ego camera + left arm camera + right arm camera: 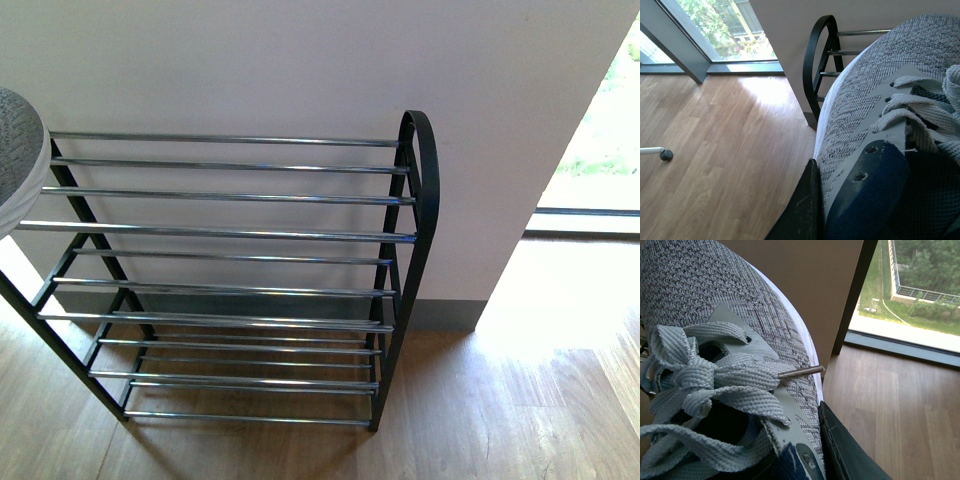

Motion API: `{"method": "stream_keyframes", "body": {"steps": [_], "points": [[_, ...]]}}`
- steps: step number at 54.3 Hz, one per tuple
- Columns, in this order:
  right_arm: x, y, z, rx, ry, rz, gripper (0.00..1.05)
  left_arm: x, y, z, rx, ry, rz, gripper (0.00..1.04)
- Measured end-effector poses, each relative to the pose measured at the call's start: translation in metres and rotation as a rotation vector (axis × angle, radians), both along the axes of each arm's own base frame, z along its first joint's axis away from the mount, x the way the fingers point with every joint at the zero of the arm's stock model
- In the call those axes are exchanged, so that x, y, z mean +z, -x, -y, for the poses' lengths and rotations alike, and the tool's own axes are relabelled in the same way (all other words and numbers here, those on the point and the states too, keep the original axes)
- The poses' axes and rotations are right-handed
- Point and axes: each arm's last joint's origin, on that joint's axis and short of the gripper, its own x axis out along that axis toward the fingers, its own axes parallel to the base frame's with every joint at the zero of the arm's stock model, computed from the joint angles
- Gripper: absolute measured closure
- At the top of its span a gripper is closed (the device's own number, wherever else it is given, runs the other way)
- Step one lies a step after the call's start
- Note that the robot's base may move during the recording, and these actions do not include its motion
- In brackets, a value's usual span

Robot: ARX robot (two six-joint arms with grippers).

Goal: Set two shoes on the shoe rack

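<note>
Grey knit left sneaker (875,100) sits in the left gripper (810,205). One black finger lies flat on its outer side wall and the partner finger is hidden, so I read it as pinching the collar wall but can't confirm. Right sneaker (700,300) sits likewise in the right gripper (840,450), one finger against the side by the eyelets, the other out of sight. Both are aloft over the wood floor (520,420). The left sneaker pokes in at the 9 o'clock edge of the front view, level with the upper rods (230,235); the right one isn't in that view. Shoe rack (400,300) fills the centre, every tier bare, backed on the wall (300,60), window (610,130) at 2 o'clock. To do it well, bring each sole in flat and square to the rods so it bridges at least two, since one thin rod will tip it. Point the toes at 12 o'clock toward the wall. Keep the pair apart, left toward 9, right toward 3. Loose laces (715,385) with a stiff tip could snag a rod, so come down vertically, not sliding. Release only once the sole bears weight.
</note>
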Motion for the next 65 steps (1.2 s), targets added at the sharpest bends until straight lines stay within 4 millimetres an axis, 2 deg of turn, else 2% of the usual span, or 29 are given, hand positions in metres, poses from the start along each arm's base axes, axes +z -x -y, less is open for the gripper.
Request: {"method": "stream_keyframes", "body": {"steps": [65], "points": [[0.0001, 0.0000, -0.0005, 0.009, -0.002, 0.004, 1.03, -0.0002, 0.0000, -0.0006, 0.010, -0.004, -0.001, 1.03]]}}
